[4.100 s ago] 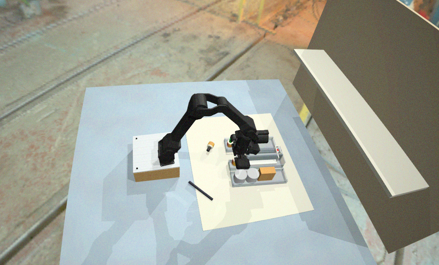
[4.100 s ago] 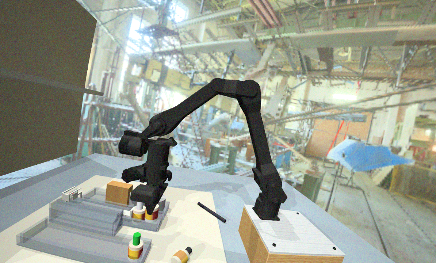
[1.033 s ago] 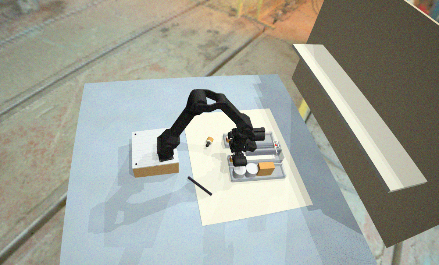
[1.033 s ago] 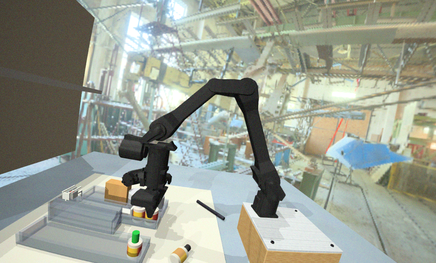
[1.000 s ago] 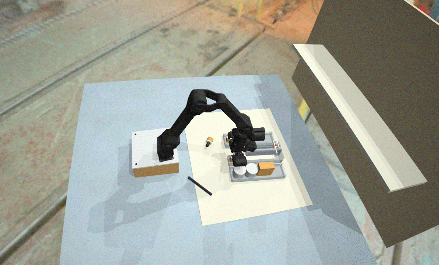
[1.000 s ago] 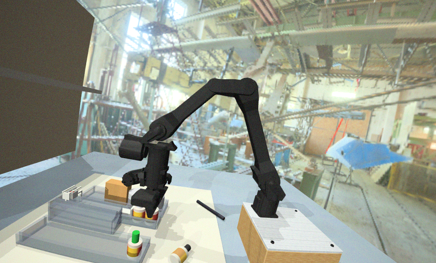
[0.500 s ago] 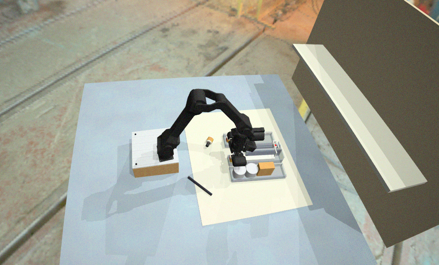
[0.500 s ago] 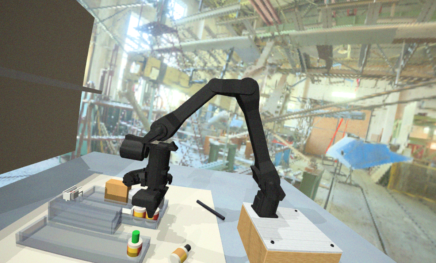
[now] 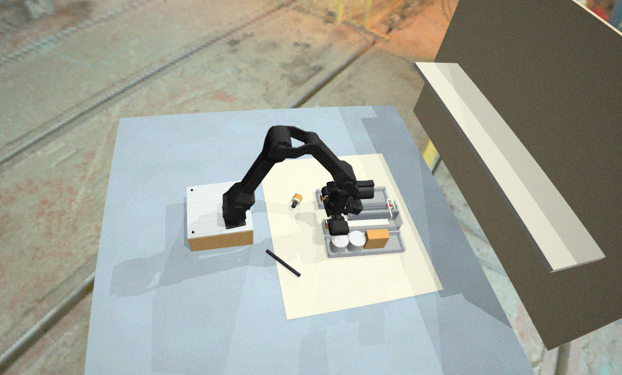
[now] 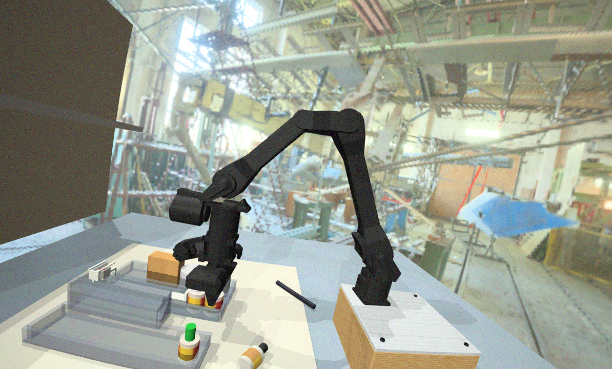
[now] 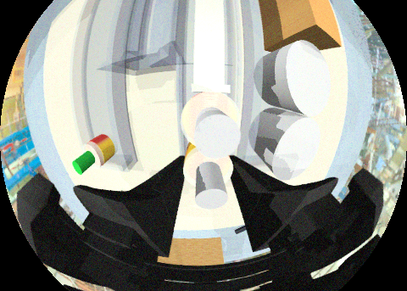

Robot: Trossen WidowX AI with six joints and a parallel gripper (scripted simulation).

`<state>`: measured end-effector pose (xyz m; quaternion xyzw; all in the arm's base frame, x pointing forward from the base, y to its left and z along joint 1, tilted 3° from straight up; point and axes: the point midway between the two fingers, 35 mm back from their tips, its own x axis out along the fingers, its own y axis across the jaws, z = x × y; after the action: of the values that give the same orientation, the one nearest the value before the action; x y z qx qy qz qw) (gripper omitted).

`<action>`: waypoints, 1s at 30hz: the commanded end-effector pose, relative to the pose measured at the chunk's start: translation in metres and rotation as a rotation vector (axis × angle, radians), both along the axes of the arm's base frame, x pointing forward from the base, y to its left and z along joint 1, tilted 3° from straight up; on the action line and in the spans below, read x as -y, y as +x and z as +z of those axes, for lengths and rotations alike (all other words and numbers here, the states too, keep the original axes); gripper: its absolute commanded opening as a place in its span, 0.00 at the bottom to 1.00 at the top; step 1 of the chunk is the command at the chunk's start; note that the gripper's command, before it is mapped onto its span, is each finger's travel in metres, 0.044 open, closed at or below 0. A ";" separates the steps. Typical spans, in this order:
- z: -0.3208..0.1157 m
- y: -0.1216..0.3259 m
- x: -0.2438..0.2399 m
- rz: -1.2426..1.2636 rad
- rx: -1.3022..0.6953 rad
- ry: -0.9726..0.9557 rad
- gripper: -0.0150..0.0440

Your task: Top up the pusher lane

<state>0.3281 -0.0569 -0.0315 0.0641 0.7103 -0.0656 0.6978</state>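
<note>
My gripper [image 10: 211, 303] [image 11: 207, 159] is shut on a white-capped jar [image 11: 211, 198] [image 10: 218, 303] at the front end of the sprung lane [image 10: 210, 316]. The jar is upright, with yellow and red bands. Right behind it stands the lane's own white-capped jar [image 11: 218, 136] [image 10: 196, 299], at about the same height. The white pusher plate [image 11: 210, 88] [image 10: 178, 296] is against or very near the rear jar's back. The fingers partly hide the held jar; its base against floor and front stop cannot be made out clearly.
A green-capped jar [image 10: 188, 348] [image 11: 102, 148] stands in the neighbouring lane. A black-capped jar [image 9: 297, 199] [image 10: 251, 357] lies on the mat. Two white cylinders [image 9: 338, 243] [image 9: 356, 240] and an orange block [image 9: 376, 238] stand beside the sprung lane. A black rod [image 9: 283, 263] lies nearer the base.
</note>
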 end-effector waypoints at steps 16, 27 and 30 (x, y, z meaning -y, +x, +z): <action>0.016 0.001 0.000 0.004 -0.001 -0.001 0.72; 0.021 -0.004 -0.001 0.004 -0.001 -0.001 0.72; 0.021 -0.013 -0.003 0.004 -0.002 -0.001 0.72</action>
<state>0.3235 -0.0556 -0.0118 0.0636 0.7110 -0.0651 0.6973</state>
